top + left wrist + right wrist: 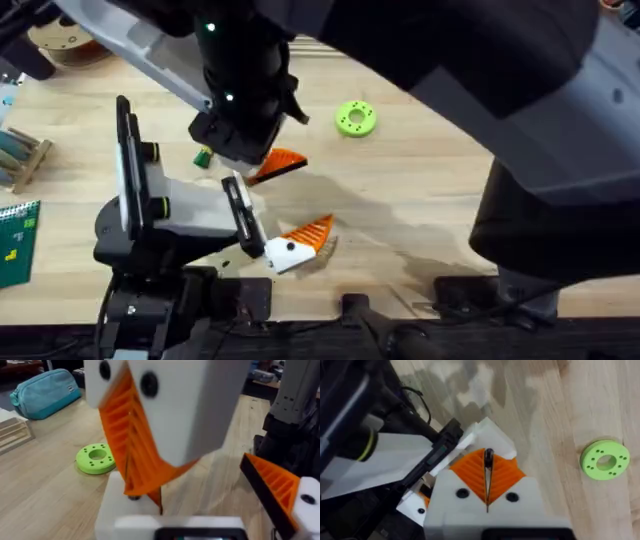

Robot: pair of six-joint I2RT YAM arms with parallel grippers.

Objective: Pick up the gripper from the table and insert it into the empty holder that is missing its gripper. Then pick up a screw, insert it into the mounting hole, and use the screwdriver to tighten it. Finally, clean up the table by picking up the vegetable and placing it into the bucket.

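Observation:
My right gripper [272, 165] [487, 495] reaches across the table and is shut on a small dark screw, pinched between its orange pads. It hangs just above my left arm's white holder [117, 507] [492, 435] [288, 258], a jaw tip with an orange pad. My left gripper [297, 245] [200, 505] is open; its other finger carries an orange pad [277, 487]. The small dark-green vegetable [203, 157] lies on the table beside the right gripper. The screwdriver and bucket are out of view.
A lime-green disc [355, 118] [605, 460] [96, 458] lies on the wood farther back. A brown spool [62, 42], a wooden rack [20, 160] and a green board [15, 235] sit along the left edge. A teal pouch [45, 390] lies beyond the table.

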